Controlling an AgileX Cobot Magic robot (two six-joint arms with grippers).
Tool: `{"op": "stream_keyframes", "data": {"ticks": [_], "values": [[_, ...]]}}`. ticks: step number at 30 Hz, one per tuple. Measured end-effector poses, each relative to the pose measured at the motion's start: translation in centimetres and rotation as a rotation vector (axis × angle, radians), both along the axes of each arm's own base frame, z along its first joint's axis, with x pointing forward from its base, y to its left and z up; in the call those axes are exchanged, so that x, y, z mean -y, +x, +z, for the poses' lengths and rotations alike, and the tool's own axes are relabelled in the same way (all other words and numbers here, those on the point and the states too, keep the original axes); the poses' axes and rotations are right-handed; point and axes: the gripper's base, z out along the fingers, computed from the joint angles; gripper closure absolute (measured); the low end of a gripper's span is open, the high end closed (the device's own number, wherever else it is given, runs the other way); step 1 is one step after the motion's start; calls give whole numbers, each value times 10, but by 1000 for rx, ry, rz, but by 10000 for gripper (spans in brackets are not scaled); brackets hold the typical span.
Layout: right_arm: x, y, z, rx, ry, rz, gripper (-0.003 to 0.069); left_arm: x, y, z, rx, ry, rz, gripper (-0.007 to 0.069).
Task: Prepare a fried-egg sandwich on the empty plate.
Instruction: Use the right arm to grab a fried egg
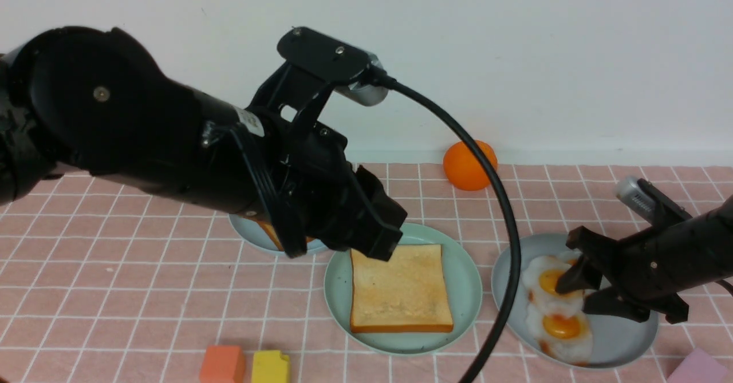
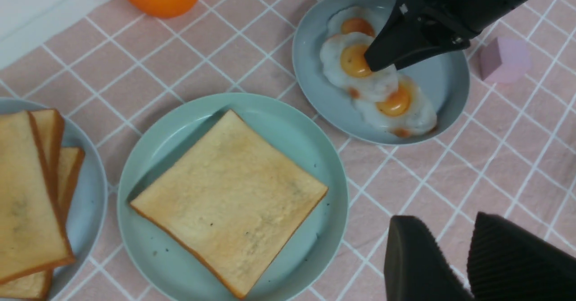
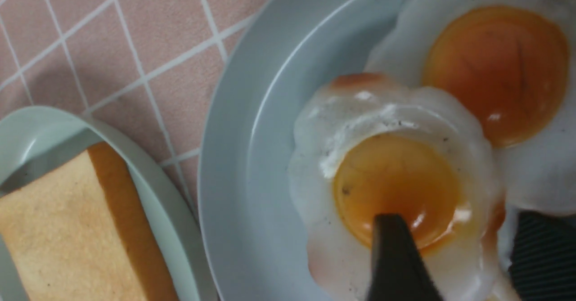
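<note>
Right gripper [image 3: 459, 247]: fingers apart, over the fried eggs [image 3: 396, 193]
Left gripper [image 2: 450, 251]: fingers apart, holding nothing
Toast [image 1: 401, 291]: flat on the green plate [image 1: 467, 308]

Besides the pink gridded tablecloth [image 1: 143, 280], I see an orange ball-like thing [image 1: 470, 165] by the white wall [image 1: 572, 68], an orange-red block [image 1: 223, 364] beside a yellow block [image 1: 271, 367], and a pink block [image 2: 506, 60].
</note>
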Motion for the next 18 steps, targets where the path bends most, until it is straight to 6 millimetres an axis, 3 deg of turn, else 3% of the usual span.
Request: {"op": "stream_keyframes", "data": {"ticks": [8,18], "values": [[0,1,0,1,6,-13,583,0,0,2,10,-14,8,388],[0,0,9,26,10,-13,582,0,-2,0,-12,-1,-7,388]]}}
